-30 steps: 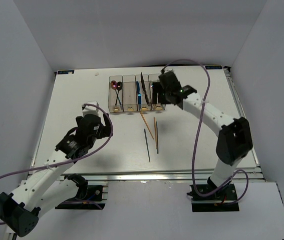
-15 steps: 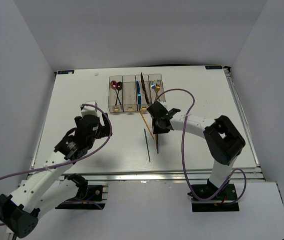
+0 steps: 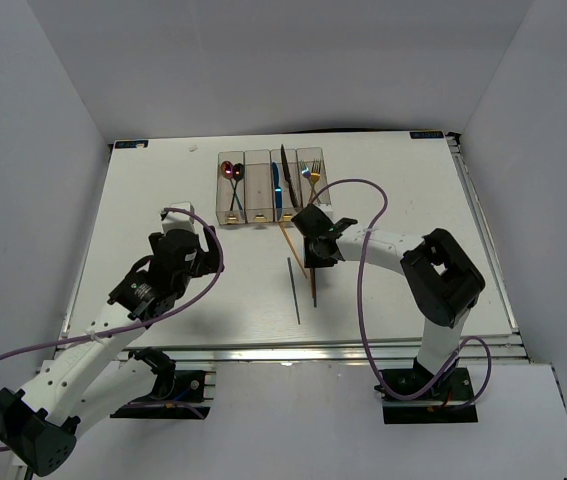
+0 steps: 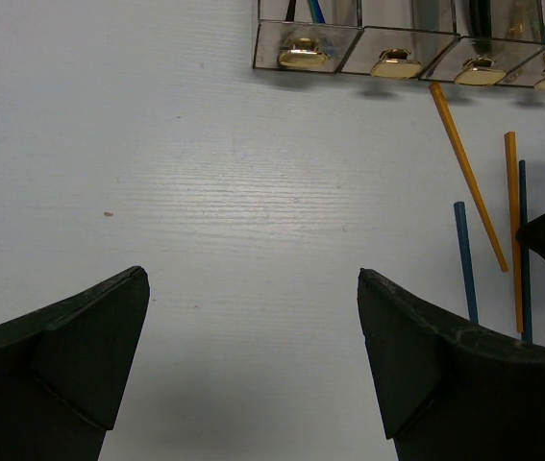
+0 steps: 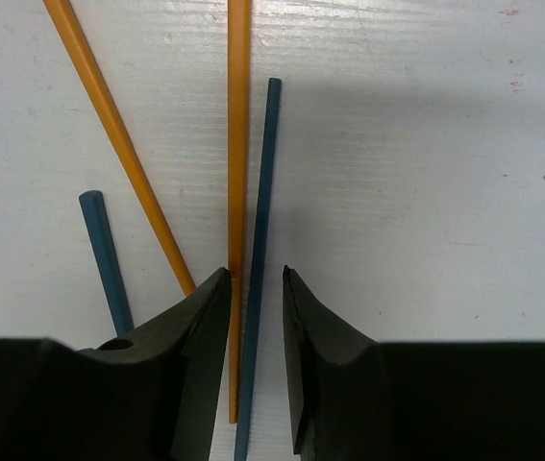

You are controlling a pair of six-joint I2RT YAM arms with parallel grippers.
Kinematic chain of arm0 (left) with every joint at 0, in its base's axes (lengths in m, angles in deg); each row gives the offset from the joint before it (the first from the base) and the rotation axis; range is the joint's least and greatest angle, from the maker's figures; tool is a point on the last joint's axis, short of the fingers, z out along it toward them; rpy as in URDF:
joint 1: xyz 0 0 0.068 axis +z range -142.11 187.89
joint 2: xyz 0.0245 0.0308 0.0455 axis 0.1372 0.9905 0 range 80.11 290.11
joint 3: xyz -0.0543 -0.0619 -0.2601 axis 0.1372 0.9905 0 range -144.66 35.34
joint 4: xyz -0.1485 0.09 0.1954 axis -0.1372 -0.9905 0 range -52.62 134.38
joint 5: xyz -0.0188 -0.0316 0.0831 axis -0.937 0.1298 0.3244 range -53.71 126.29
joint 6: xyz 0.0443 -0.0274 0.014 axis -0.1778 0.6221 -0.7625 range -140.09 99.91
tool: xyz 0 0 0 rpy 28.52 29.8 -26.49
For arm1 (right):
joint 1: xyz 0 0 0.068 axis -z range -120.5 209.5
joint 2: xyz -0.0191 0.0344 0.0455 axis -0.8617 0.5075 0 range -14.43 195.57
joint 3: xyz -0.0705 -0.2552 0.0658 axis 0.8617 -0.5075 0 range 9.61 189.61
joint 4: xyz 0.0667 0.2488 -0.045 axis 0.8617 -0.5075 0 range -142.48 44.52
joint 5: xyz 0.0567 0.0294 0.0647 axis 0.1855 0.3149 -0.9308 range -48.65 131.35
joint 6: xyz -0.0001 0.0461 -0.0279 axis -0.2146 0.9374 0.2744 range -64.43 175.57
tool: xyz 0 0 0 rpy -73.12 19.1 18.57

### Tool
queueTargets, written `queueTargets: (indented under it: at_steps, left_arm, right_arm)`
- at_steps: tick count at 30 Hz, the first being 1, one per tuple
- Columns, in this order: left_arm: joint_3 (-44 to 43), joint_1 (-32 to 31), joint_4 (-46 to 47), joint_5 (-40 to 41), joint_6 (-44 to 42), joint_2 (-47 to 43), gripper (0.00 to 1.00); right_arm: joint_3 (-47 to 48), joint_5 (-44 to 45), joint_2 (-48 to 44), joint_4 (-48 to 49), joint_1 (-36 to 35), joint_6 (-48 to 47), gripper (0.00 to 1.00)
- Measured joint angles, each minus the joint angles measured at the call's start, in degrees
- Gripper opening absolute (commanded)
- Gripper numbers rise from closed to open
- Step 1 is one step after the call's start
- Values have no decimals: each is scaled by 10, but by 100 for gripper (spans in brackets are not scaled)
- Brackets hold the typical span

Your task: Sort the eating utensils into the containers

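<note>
Just near of the containers [image 3: 260, 216], a little right of the table's middle, the right gripper [image 5: 253, 280] points down over two chopsticks lying side by side on the table [image 5: 426, 192]: an orange chopstick [image 5: 239, 144] and a blue chopstick [image 5: 264, 173]. Both run near to far. The jaws straddle them crosswise, one finger on each outer side, drawn in narrow. Whether they already pinch the pair or stand just off it cannot be told. A slanted orange chopstick [image 5: 109, 125] and a second blue chopstick [image 5: 105, 250] lie just left, outside the jaws. The left gripper [image 4: 253, 279] hovers spread wide and empty, well to the left, so the right arm is plainly nearer. The carry would likely go far and slightly left, to the second bin from the left, which looks unfilled.
</note>
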Motion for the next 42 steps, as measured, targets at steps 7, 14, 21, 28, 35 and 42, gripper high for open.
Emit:
queueTargets:
  at_steps: [7, 14, 21, 28, 35, 42]
  left_arm:
    - [0, 0, 0, 0, 0, 0, 98]
    - [0, -1, 0, 0, 0, 0, 98]
    - [0, -2, 0, -1, 0, 0, 98]
    - [0, -2, 0, -1, 0, 0, 98]
    - [0, -2, 0, -1, 0, 1, 98]
    - [0, -2, 0, -1, 0, 1, 98]
  right_arm:
    - [-1, 0, 4, 2, 0, 2, 30]
    - [-17, 4, 3, 23, 0, 8, 26]
    - [-30, 6, -4, 40, 0, 17, 35]
    - [-49, 6, -23, 31, 0, 19, 39]
    - [-69, 5, -49, 11, 0, 18, 33]
    - [-85, 3, -66, 3, 0, 17, 29]
